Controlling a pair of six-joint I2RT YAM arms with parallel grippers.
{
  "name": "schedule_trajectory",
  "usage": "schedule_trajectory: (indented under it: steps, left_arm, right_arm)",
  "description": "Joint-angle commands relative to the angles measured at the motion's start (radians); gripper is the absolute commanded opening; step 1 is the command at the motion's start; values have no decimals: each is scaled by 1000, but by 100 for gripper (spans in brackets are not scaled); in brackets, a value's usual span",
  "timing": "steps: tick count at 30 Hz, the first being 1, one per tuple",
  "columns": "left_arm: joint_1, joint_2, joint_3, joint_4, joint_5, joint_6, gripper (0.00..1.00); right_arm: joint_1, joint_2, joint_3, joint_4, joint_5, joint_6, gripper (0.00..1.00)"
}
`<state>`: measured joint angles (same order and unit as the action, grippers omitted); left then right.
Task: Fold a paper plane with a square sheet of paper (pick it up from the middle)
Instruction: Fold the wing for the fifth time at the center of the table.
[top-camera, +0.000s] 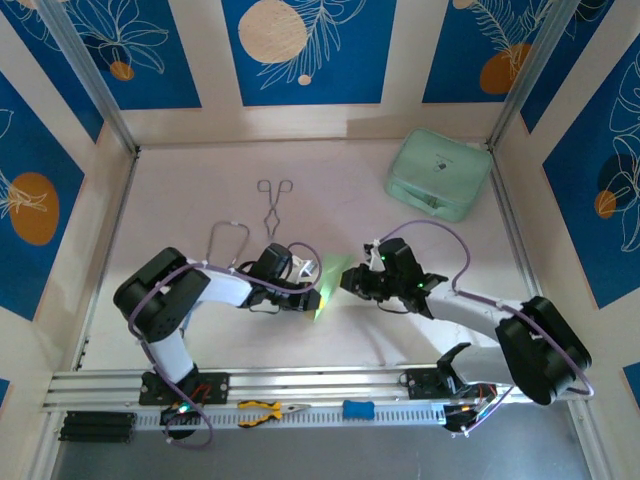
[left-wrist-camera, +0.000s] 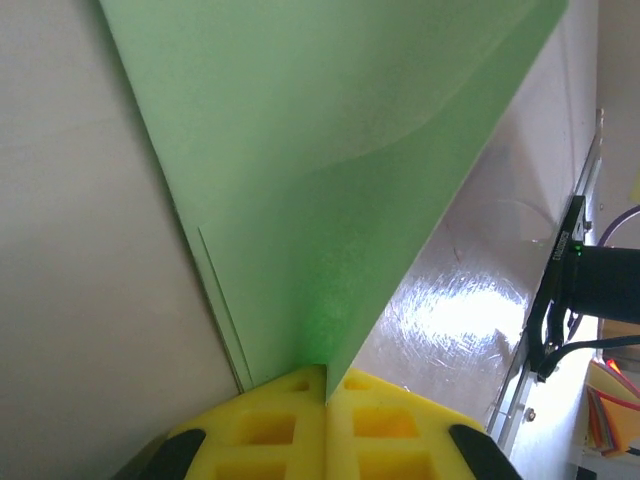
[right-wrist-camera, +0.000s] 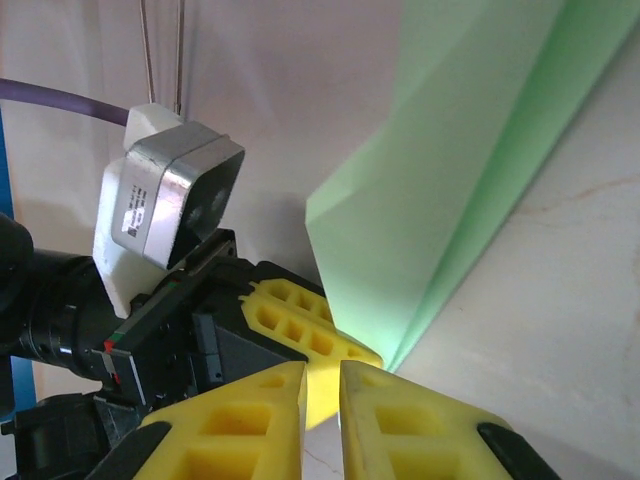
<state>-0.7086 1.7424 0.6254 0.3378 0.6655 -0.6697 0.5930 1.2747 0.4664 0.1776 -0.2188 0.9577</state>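
The sheet of paper (top-camera: 332, 278) is light green and folded into layers that narrow to a point, with a crease along it. It stands up off the table between the two arms. My left gripper (left-wrist-camera: 327, 378) is shut on the paper's (left-wrist-camera: 330, 170) pointed lower end, the edge pinched between its yellow pads. In the right wrist view, my right gripper (right-wrist-camera: 322, 372) hovers just short of the left gripper's fingers (right-wrist-camera: 300, 318) and the paper (right-wrist-camera: 450, 180). Its jaws stand a narrow gap apart with nothing between them. From above, the left gripper (top-camera: 308, 290) and right gripper (top-camera: 352, 284) face each other.
A mint-green case (top-camera: 440, 173) with rounded corners sits at the back right. Metal tongs (top-camera: 273, 205) lie behind the left arm. Yellow-handled pliers (top-camera: 270, 410) and a blue tool (top-camera: 358, 409) rest on the front rail. Walls close in the table on three sides.
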Motion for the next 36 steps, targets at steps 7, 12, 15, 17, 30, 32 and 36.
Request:
schedule_trajectory:
  steps: [7,12,15,17,30,32,36]
  left_arm:
    - [11,82,18,12,124,50,0]
    - [-6,107,49,15,165,79,0]
    - [-23,114,60,22,175,84,0]
    - [-26,113,54,40,171,72,0]
    - [-15,85,27,10,114,27,0]
    - [-13,86,29,6,112,23,0]
    - [-6,89,26,3,111,11,0]
  right_arm:
    - [1,64,23,59,-47,-23,16]
    - [-9,16,-37,72,-31,1,16]
    - [-13,-17,-69,77,-30,9,16]
    - [-16,-24,-76,73,-42,1,16]
    - [-40,152,-6,194,-151,-25,14]
    - [-45,173,-2,217,-167,-25,14]
    - [-56,215,8,231,-184,-27,13]
